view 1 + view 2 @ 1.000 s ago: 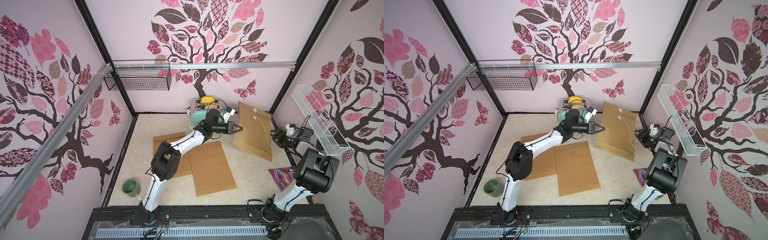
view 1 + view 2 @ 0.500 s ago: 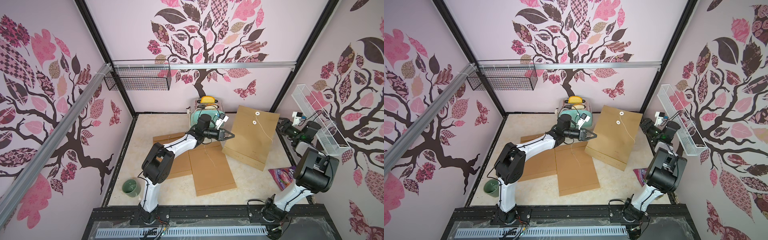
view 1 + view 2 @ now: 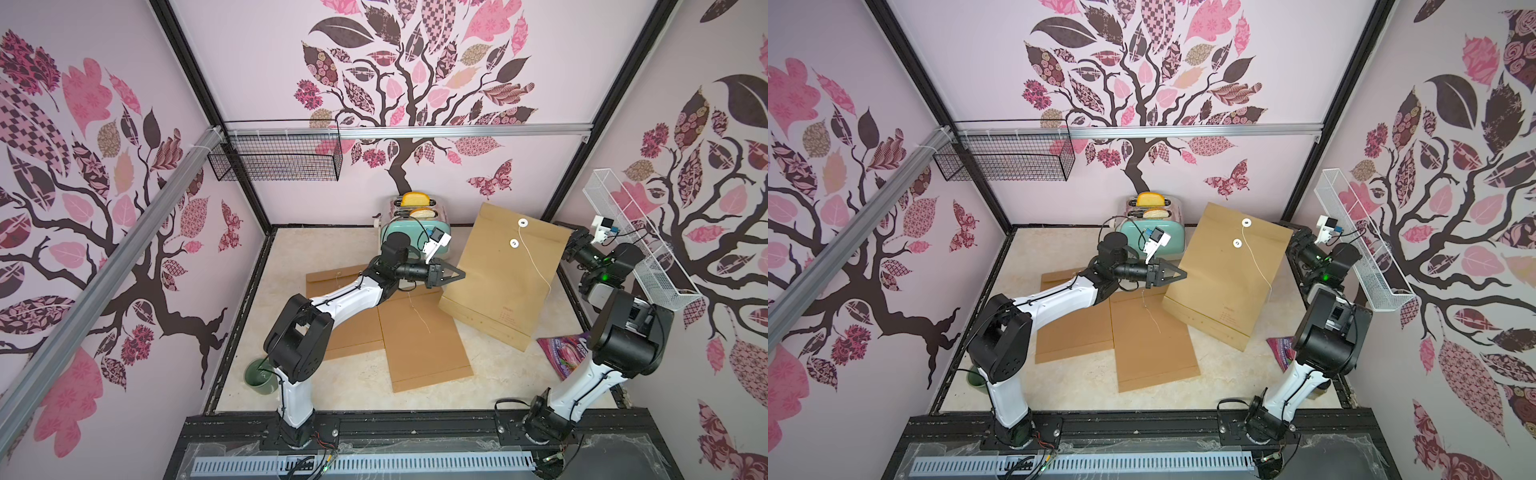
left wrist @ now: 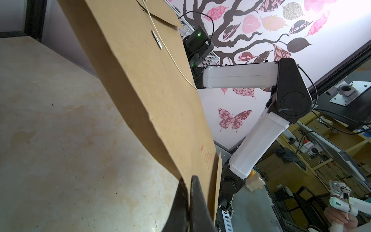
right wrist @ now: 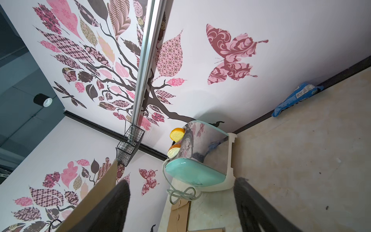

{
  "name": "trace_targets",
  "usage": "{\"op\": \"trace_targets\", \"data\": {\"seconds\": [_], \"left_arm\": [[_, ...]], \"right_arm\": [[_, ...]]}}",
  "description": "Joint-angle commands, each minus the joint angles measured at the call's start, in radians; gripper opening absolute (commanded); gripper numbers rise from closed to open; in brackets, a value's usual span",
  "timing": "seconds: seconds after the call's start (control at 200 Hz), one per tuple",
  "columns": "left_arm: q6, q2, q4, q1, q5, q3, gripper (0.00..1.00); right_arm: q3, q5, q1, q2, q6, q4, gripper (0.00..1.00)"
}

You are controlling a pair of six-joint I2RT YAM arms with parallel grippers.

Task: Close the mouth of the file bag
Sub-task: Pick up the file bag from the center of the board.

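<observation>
Left wrist, left hand (image 4: 186,181) pinching file bag (image 4: 144,80)

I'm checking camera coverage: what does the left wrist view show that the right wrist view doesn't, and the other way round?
Only the left wrist view: the left gripper shut on the edge of the file bag, the bag's string and white button, and the right arm. Only the right wrist view: the open right gripper, the toaster with bread, the black wire basket, a blue packet. Both: the brown file bag and the beige tabletop.
</observation>
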Motion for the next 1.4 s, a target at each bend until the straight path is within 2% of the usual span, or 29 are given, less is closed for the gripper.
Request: {"op": "trace_targets", "data": {"seconds": [0.0, 0.115, 0.27, 0.39, 0.47, 0.535, 0.63, 0.705, 0.8, 0.87, 0.91, 0.98, 1.15, 1.395], "left_arm": [[0.001, -0.036, 0.040, 0.024, -0.013, -0.005, 0.00], [-0.013, -0.028, 0.052, 0.023, -0.008, 0.013, 0.00], [-0.039, -0.029, 0.090, 0.023, 0.007, 0.009, 0.00], [-0.040, -0.028, 0.083, 0.017, -0.003, 0.014, 0.00], [-0.024, -0.035, 0.061, 0.023, -0.006, 0.007, 0.00], [-0.041, -0.050, 0.098, 0.032, -0.007, -0.028, 0.00], [-0.056, -0.065, 0.133, 0.045, -0.008, -0.064, 0.00], [-0.058, -0.065, 0.139, 0.045, 0.000, -0.057, 0.00], [-0.088, -0.064, 0.184, 0.045, 0.002, -0.058, 0.00], [-0.090, -0.070, 0.191, 0.044, -0.002, -0.057, 0.00], [-0.087, -0.067, 0.178, 0.045, -0.003, -0.048, 0.00], [-0.089, -0.062, 0.163, 0.044, -0.001, -0.033, 0.00], [-0.082, -0.074, 0.160, 0.045, -0.007, -0.055, 0.00], [-0.076, -0.100, 0.151, 0.058, -0.010, -0.084, 0.00]], "right_arm": [[0.031, 0.003, 0.007, -0.068, 0.006, 0.030, 0.86], [0.002, -0.002, 0.020, -0.096, -0.002, 0.037, 0.86], [-0.005, -0.006, 0.035, -0.091, 0.078, 0.163, 0.88], [0.007, -0.020, 0.082, -0.127, -0.053, 0.018, 0.88], [0.022, 0.003, 0.069, -0.141, -0.059, -0.073, 0.87], [0.037, 0.027, 0.029, -0.126, 0.026, -0.047, 0.86], [0.051, 0.056, -0.008, -0.085, 0.205, 0.149, 0.87], [0.063, 0.041, 0.000, -0.078, 0.256, 0.232, 0.88], [0.045, 0.010, 0.026, -0.127, 0.151, 0.159, 0.88], [0.048, -0.022, 0.057, -0.179, -0.049, -0.090, 0.88], [0.038, -0.028, 0.077, -0.207, -0.138, -0.171, 0.88], [0.015, -0.020, 0.106, -0.249, -0.187, -0.195, 0.88], [0.012, -0.004, 0.098, -0.264, -0.058, -0.090, 0.87], [0.086, 0.014, 0.062, -0.248, 0.055, -0.069, 0.89]]}}
